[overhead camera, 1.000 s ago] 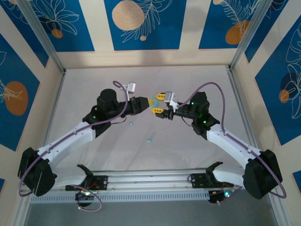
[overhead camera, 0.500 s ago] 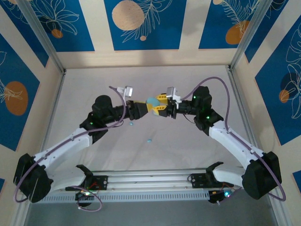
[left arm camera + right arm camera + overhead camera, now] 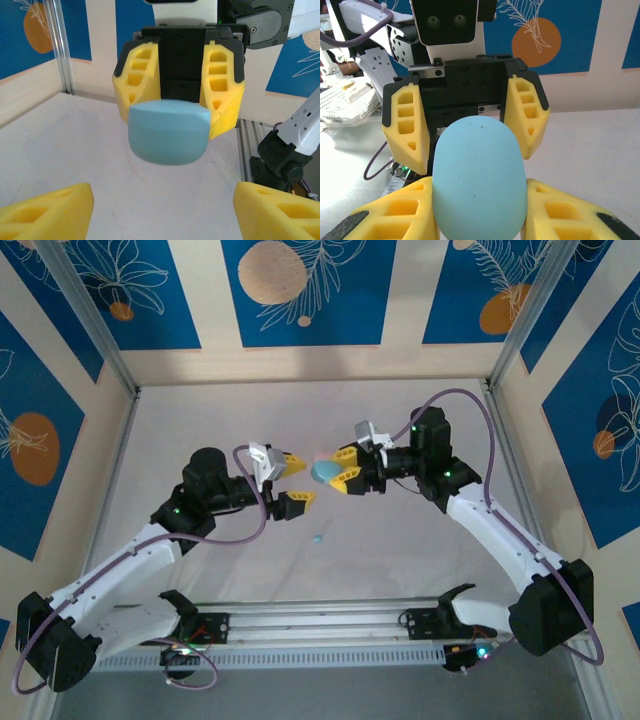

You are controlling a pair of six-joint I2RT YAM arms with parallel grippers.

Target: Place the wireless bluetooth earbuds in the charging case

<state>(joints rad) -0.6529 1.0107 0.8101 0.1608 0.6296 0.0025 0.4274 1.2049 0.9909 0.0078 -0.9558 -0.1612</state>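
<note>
The light blue charging case (image 3: 322, 471) hangs above the surface (image 3: 400, 410), clamped in the right pincer (image 3: 337, 466), and its lid looks closed. One tiny blue earbud (image 3: 318, 538) lies on the surface, toward the arm bases from the case. The left pincer (image 3: 297, 478) faces the case, spread wide and empty. My worry: the case is rounded and gripped near one end, so prying the lid could twist it loose and drop it.

top external: overhead from near edge, looking down on bench (image 3: 400, 560) | wrist views: close, facing each other, sharing blue case (image 3: 168, 131)
</note>
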